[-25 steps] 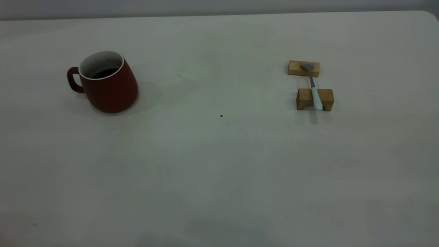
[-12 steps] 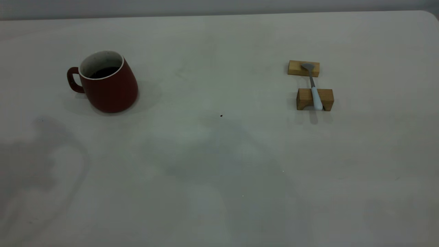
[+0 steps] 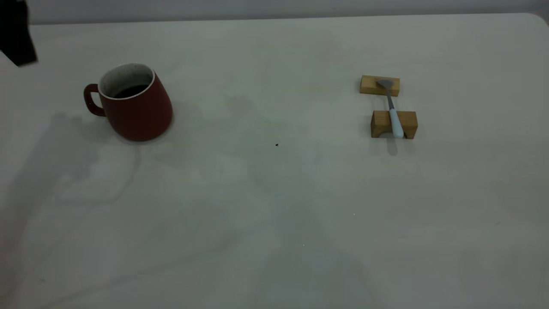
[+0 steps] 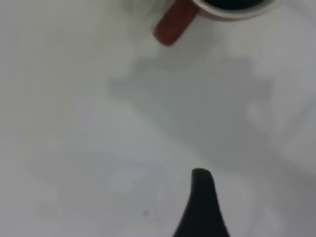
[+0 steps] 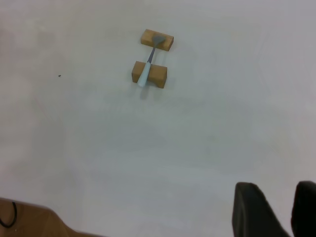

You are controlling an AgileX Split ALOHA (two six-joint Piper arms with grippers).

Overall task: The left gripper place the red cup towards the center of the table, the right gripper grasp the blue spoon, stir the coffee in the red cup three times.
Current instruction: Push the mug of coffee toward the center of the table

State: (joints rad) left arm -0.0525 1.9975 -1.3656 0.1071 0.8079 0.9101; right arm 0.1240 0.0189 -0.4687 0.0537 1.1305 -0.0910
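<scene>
The left gripper (image 3: 17, 32), absent half a second earlier, is now seen at the table's (image 3: 274, 223) far-left edge, near the red cup (image 3: 133, 103); whether it is open cannot be told. The cup is untouched, well apart from the blue spoon (image 3: 392, 113), left bridging two wooden blocks (image 3: 393, 124).

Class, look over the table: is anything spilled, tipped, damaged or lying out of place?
Nothing stands out. The red cup stands upright on the table with dark coffee inside and no spill around it. The blue spoon lies neatly across two wooden blocks. Only a tiny dark speck marks the tabletop.
</scene>
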